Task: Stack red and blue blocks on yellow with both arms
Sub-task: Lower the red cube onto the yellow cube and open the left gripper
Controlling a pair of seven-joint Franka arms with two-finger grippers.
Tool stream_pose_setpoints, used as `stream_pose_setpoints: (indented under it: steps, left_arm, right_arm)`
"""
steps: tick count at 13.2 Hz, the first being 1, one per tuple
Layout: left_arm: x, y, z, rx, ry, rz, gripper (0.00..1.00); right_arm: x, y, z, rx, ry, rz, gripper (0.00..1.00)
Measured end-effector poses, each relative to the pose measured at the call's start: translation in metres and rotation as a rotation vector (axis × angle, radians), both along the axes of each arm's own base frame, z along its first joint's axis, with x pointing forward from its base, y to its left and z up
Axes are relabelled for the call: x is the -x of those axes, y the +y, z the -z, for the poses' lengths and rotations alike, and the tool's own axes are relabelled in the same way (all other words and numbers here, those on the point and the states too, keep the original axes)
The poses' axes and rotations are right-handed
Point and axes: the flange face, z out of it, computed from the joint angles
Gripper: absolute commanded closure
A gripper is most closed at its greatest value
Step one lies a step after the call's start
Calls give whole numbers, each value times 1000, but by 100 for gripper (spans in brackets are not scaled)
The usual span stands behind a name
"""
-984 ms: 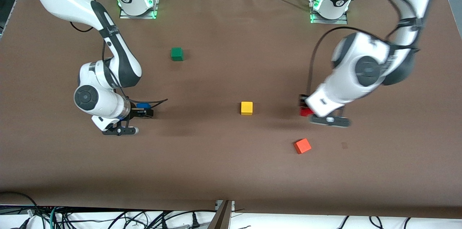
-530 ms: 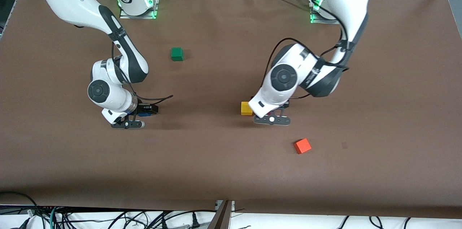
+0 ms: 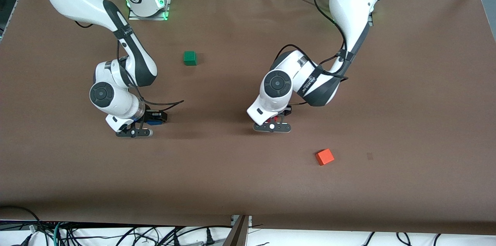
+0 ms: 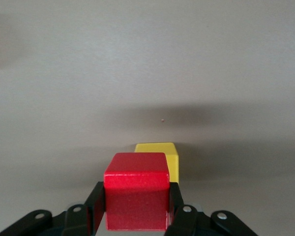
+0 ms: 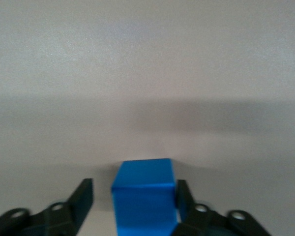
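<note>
My left gripper [image 3: 276,117] is shut on the red block [image 4: 136,196] and holds it well above the table, over the near edge of the yellow block [image 4: 157,148]. In the left wrist view the left gripper [image 4: 135,191] has both jaws pressed on the red block's sides. In the front view the left wrist hides the yellow block. My right gripper [image 3: 154,119] is low at the table toward the right arm's end, open around the blue block [image 5: 143,196]. One finger [image 5: 183,192] touches the blue block; the other stands clear of it. The blue block barely shows in the front view [image 3: 154,123].
A green cube [image 3: 190,58] sits toward the robots' bases. An orange-red cube [image 3: 324,157] lies nearer the front camera than the left gripper. The brown table [image 3: 248,184] spreads wide around all of them.
My left arm has carried the red block from the left arm's end to over the yellow block, now hiding it in the front view. My right arm shifted slightly around the blue block.
</note>
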Motion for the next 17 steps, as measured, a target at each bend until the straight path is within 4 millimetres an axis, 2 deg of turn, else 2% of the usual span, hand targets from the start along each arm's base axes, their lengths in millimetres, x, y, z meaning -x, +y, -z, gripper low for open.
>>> stream_pose_setpoints:
  steps: [5, 8, 10, 14, 17]
  left_arm:
    - [12, -16, 8, -11, 11, 23, 100]
    - [11, -14, 10, -16, 12, 21, 100]
    - [11, -14, 11, -18, 13, 21, 100]
    - [11, -13, 17, -23, 19, 19, 100]
    - [10, -13, 16, -23, 19, 12, 100]
  right_arm:
    - [1, -1, 1, 1, 2, 0, 47]
    - [1, -1, 1, 1, 2, -1, 47]
    - [1, -1, 1, 1, 2, -1, 41]
    - [5, -1, 6, 4, 17, -2, 39]
    - [7, -2, 7, 5, 22, -2, 41]
